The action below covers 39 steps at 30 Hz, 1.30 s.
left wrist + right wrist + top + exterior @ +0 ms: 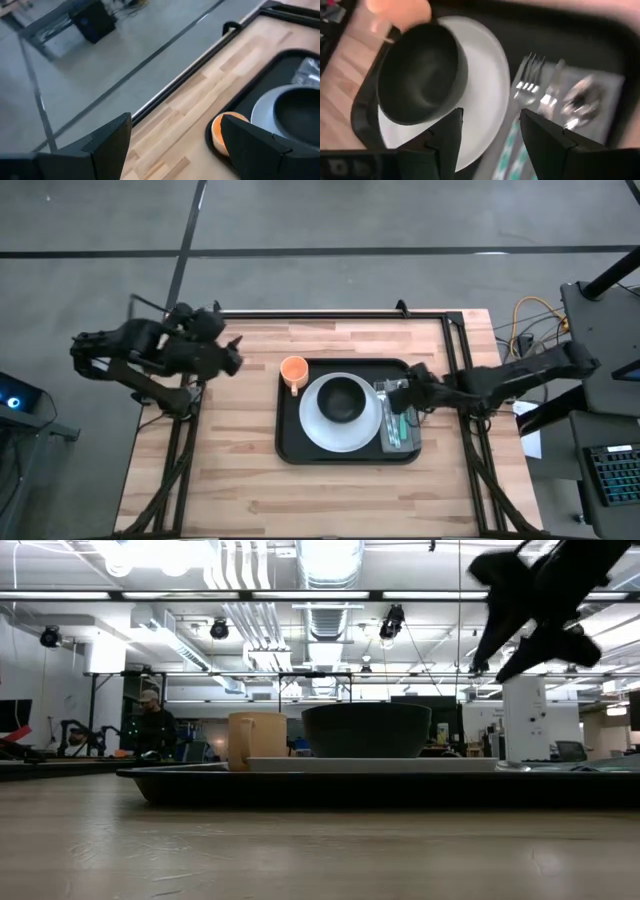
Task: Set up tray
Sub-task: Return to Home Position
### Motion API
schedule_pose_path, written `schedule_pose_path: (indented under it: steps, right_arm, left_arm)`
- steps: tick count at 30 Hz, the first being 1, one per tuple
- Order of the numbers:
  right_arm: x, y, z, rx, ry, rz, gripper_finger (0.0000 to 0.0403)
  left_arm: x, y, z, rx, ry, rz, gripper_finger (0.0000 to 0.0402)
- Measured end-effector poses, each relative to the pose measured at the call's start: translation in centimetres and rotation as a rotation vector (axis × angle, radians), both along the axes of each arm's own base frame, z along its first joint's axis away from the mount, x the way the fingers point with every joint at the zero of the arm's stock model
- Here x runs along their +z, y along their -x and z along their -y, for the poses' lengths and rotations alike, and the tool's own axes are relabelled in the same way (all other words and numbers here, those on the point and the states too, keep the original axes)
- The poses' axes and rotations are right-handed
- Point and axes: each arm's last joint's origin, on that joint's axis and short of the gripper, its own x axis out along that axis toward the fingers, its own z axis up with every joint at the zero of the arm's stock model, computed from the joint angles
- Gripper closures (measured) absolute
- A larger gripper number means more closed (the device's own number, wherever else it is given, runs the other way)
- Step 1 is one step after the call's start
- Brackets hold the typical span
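Right end effector (pixel 490 135) hung in the air over the right part of the tray (pixel 290 442). Fingers spread apart, nothing between them. Low view had that arm well clear above everything in the tray, no contact.

Under it was a gray napkin (pixel 607 82), lying inside the tray along its right side. Fork (pixel 527 75), knife (pixel 552 87) and spoon (pixel 580 102) were laid side by side on the napkin, fork nearest the plate (pixel 325 442), spoon farthest. Green showed on the handles; heads were blurred.

Just ahead of the fingertips and lower down sat the white plate, in the tray's middle. A black bowl (pixel 343 398) stood upright on it. Beyond the bowl from this end effector was an orange cup (pixel 293 370), upright in the tray's rear left corner, just beside the plate.

The tray itself lay flat on the wooden surface (pixel 240 470), beneath the right end effector and on the fingertip side of the left one.

Left end effector (pixel 175 145) hung above bare surface off the tray's rear left corner, near it but not over it. Fingers wide apart, empty. The cup was the closest thing ahead of it, seen past one finger, with plate and bowl further on.

A person (pixel 155 725) stood far off in the room behind the surface.
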Motion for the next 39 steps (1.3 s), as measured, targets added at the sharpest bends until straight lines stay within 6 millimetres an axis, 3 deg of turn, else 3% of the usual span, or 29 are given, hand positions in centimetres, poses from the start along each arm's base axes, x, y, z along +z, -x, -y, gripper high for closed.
schedule_pose_path:
  steps: [5, 9, 15, 21, 25, 31, 39]
  right_arm:
    - [1.5, 3.6, 0.1, -0.039, 0.148, -0.016, 0.0214]
    - [2.1, 5.8, 0.8, -0.056, 0.184, 0.022, 0.0215]
    - [2.2, 7.0, 2.0, -0.023, 0.287, 0.142, 0.0215]
    - [2.3, 6.8, 2.8, 0.042, 0.357, 0.310, 0.0215]
    - [1.4, 6.5, 2.9, 0.167, 0.352, 0.318, 0.0216]
    - [0.2, 6.2, 2.6, 0.342, 0.334, 0.344, 0.0216]
    - [1.7, 6.6, 2.7, 0.293, 0.375, 0.408, 0.0216]
  left_arm:
    - [-1.8, 3.4, -0.3, -0.068, -0.002, 0.090, 0.0118]
    - [-4.4, 4.5, -0.5, -0.146, 0.023, 0.225, 0.0118]
    - [-8.9, 3.5, -0.2, -0.236, -0.010, 0.362, 0.0118]
    - [-13.6, 1.2, 0.2, -0.351, 0.065, 0.436, 0.0118]
    - [-16.3, 0.6, 0.3, -0.388, 0.101, 0.419, 0.0118]
    - [-17.1, 1.6, 0.1, -0.435, 0.048, 0.434, 0.0118]
    - [-16.2, 4.9, -0.3, -0.552, -0.035, 0.359, 0.0118]
